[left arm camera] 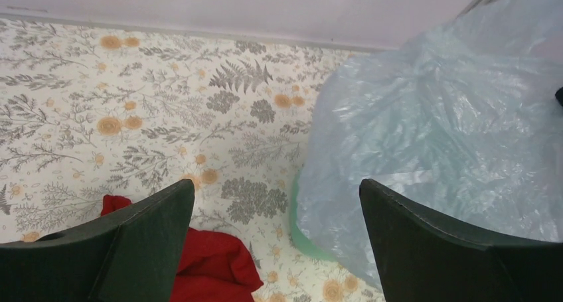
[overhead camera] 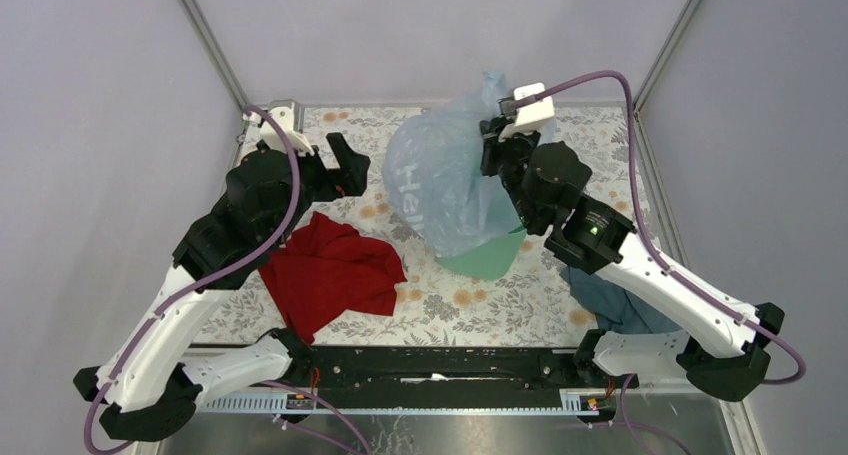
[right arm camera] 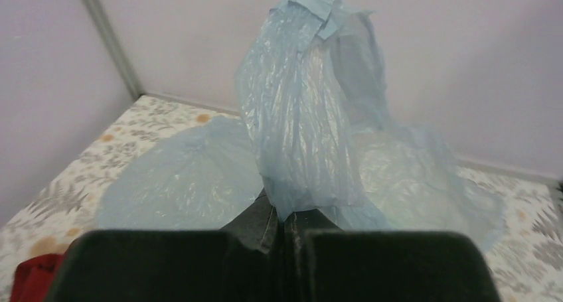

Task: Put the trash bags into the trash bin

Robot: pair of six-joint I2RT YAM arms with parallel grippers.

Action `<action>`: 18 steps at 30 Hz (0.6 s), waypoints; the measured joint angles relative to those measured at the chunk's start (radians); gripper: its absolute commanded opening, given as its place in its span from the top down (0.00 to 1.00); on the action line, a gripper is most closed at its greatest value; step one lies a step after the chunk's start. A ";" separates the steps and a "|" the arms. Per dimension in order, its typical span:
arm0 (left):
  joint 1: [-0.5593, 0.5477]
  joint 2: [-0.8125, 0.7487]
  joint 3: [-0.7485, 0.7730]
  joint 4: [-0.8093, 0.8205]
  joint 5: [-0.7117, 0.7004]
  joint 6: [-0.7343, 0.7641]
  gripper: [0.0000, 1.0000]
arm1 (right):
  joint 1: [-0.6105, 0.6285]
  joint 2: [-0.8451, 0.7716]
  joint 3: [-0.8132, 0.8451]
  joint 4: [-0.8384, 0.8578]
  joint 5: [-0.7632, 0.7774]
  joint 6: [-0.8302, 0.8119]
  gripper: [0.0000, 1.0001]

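A pale blue translucent trash bag (overhead camera: 445,180) is draped over the mint-green trash bin (overhead camera: 490,260), hiding all but its near lower side. My right gripper (overhead camera: 492,140) is shut on a pinched fold of the trash bag (right arm camera: 312,116), which stands up from the fingers. Well left of the bag, my left gripper (overhead camera: 352,167) is open and holds nothing. In the left wrist view the trash bag (left arm camera: 438,129) fills the right side, with a sliver of the trash bin (left arm camera: 302,239) under it, and the left gripper (left arm camera: 277,199) spreads wide above the floral cloth.
A crumpled red cloth (overhead camera: 335,270) lies on the floral tablecloth (overhead camera: 470,310) near the left arm; the red cloth (left arm camera: 212,265) also shows between the left fingers. A blue-grey cloth (overhead camera: 610,305) lies under the right arm. Walls close the table at back and sides.
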State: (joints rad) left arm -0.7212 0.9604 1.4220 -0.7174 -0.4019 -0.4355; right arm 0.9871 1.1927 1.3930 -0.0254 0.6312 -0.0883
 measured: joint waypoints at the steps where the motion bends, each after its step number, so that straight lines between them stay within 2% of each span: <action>1: 0.000 -0.005 0.000 0.006 -0.007 -0.002 0.01 | -0.024 -0.015 -0.023 -0.002 0.006 0.014 1.00; 5: 0.000 0.016 0.004 0.040 -0.021 -0.006 0.01 | -0.079 -0.077 -0.064 -0.013 0.011 0.062 1.00; 8: 0.001 0.093 0.042 0.037 -0.005 -0.004 0.01 | -0.082 -0.127 -0.071 -0.021 0.003 0.087 1.00; 11: 0.001 0.212 0.100 0.048 0.047 -0.005 0.01 | -0.100 -0.168 -0.071 -0.022 -0.025 0.111 1.00; 14: 0.016 0.288 0.070 0.092 0.161 -0.022 0.02 | -0.117 -0.186 -0.073 -0.026 -0.041 0.126 1.00; 18: 0.053 0.328 0.046 0.156 0.358 -0.080 0.23 | -0.121 -0.214 -0.129 -0.032 -0.050 0.134 1.00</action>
State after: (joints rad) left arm -0.6682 1.2888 1.4677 -0.5610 -0.0441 -0.5152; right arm 0.8665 0.9783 1.2636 -0.0570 0.5812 0.0452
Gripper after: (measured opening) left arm 0.911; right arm 0.017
